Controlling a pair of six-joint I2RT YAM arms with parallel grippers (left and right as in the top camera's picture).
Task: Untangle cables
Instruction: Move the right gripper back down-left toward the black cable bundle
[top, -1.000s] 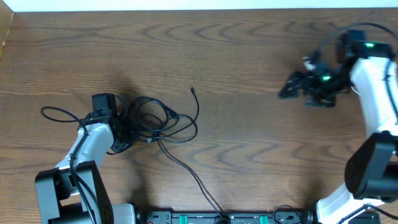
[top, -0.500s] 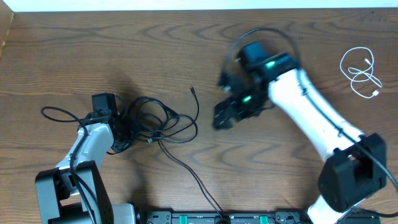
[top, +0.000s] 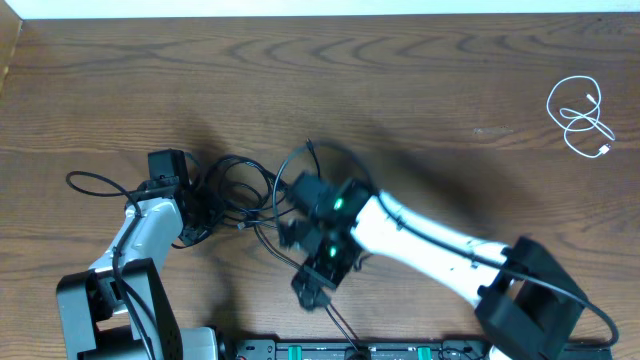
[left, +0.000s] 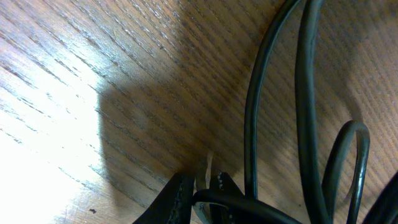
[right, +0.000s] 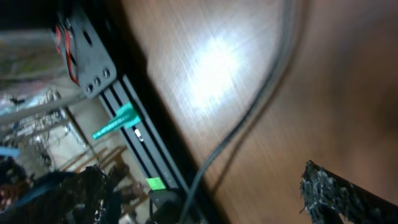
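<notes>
The black cables (top: 245, 190) lie in one loose tangle. At its left edge the left gripper (left: 200, 193) is by a strand, jaws slightly open; at its right the right gripper (top: 305, 262) hangs wide, empty. The white cable (top: 580, 115) lies well right of it. Cords look light, limp: take an outer loop, not the knot.

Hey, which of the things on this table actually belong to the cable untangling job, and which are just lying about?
Part of the job:
- black cables, tangled left of centre
- white cable, loosely coiled, alone at the far right

Just there:
- wooden table
- black rail with green clips along the near edge
</notes>
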